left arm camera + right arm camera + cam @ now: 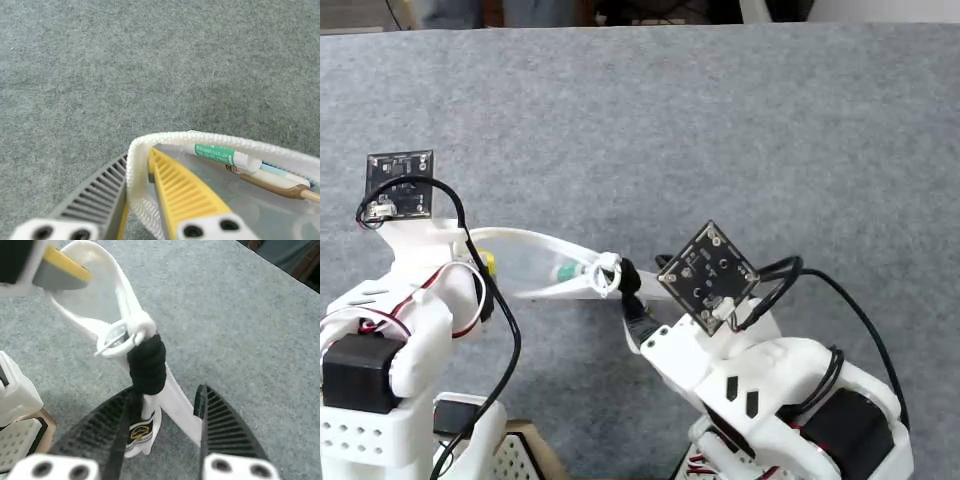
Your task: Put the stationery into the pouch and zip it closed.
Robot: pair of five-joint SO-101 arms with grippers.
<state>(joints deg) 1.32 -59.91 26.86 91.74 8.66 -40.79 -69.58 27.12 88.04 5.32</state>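
Pens (215, 152) already inside pouch (535, 262), held near bench's front edge. My left fingers (175, 185) pinch its open rim; right fingers (220, 420) spread beside zip pull (146, 365). Zipping remains, I judge.

This looks like a robotics lab bench or a maker's workspace. A grey felt-like mat (720, 120) covers the table up to its far edge. At the near edge stand the white, printed-looking left arm (390, 330) and right arm (790, 400). Each carries a bare camera circuit board (708, 275) and trails loose cables (505, 330). A white perforated plate (515, 460) sits between their bases.
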